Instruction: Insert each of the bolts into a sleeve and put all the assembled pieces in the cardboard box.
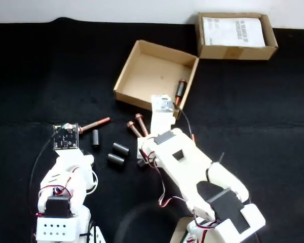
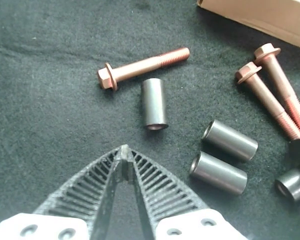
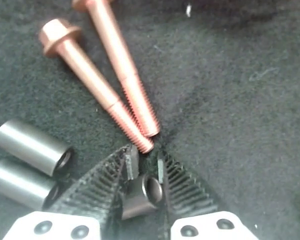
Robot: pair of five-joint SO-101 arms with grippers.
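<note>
My left gripper (image 2: pixel 124 151) is shut and empty above the black cloth, short of a copper bolt (image 2: pixel 142 67) and an upright-lying dark sleeve (image 2: pixel 155 104). My right gripper (image 3: pixel 146 163) is shut and empty over a dark sleeve (image 3: pixel 140 194), low over the cloth, with its tips at the threaded ends of two bolts (image 3: pixel 92 82) that lie side by side. Two loose sleeves (image 3: pixel 32 145) rest beside it. One bolt with a sleeve on it (image 1: pixel 181 89) lies in the open cardboard box (image 1: pixel 142 76), against its right wall.
A second cardboard box (image 1: pixel 215 50) with white paper in it stands at the back right. The right arm (image 1: pixel 187 162) stretches from the front right across the middle. The single bolt (image 1: pixel 95 124) and a sleeve (image 1: pixel 96 137) lie between the two arms.
</note>
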